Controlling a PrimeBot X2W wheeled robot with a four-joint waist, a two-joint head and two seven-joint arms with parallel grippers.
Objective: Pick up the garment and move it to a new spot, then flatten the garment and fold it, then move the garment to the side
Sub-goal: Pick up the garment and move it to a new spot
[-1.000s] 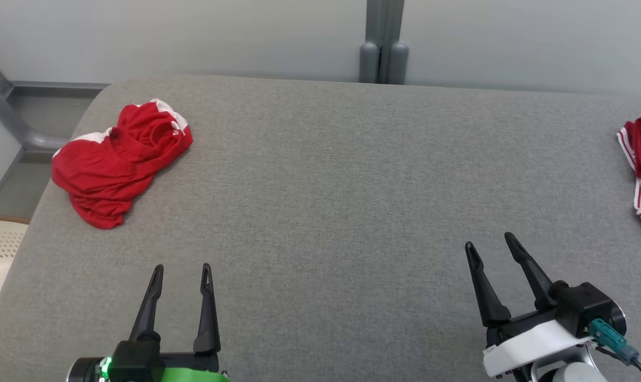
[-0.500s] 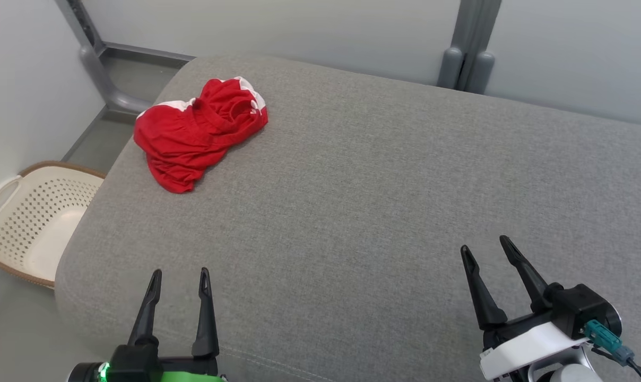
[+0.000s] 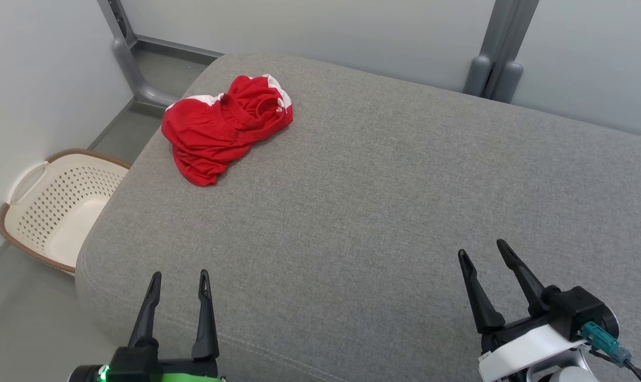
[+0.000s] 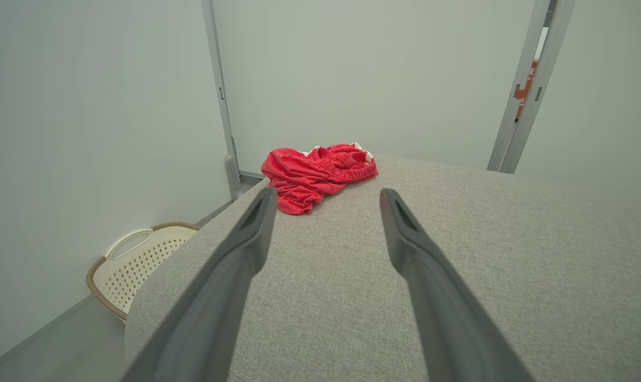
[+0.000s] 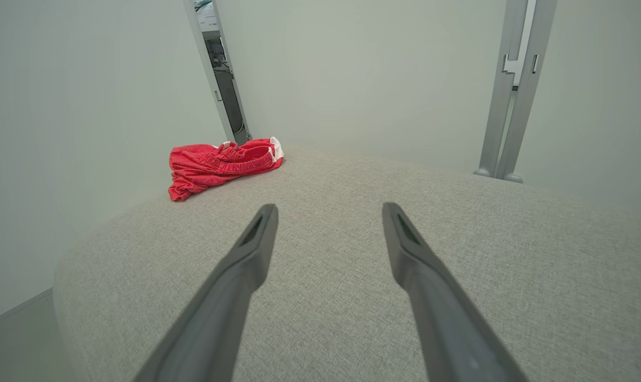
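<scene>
Nothing of the task looks done yet: the one red garment point(image 3: 225, 124) lies crumpled at eleven o'clock on the grey table point(image 3: 352, 212), well apart from both pincers. The left pincer point(image 3: 180, 275) and right pincer point(image 3: 481, 248) hover spread open, holding nothing. One pale basket point(image 3: 60, 212) stands on the floor at nine o'clock.

A table point(image 3: 384, 212) padded in grey woven fabric, with rounded corners and a stitched seam along its near edge, spans most of the head view. Plain pale grey walls point(image 3: 39, 79) close it in at the left and top of the frame, joined by grey metal posts point(image 3: 511, 26) with rounded feet. At the lower left, a cream perforated basket point(image 3: 66, 196) with a brown rim stands on the grey floor point(image 3: 23, 329). The light is soft and even.
</scene>
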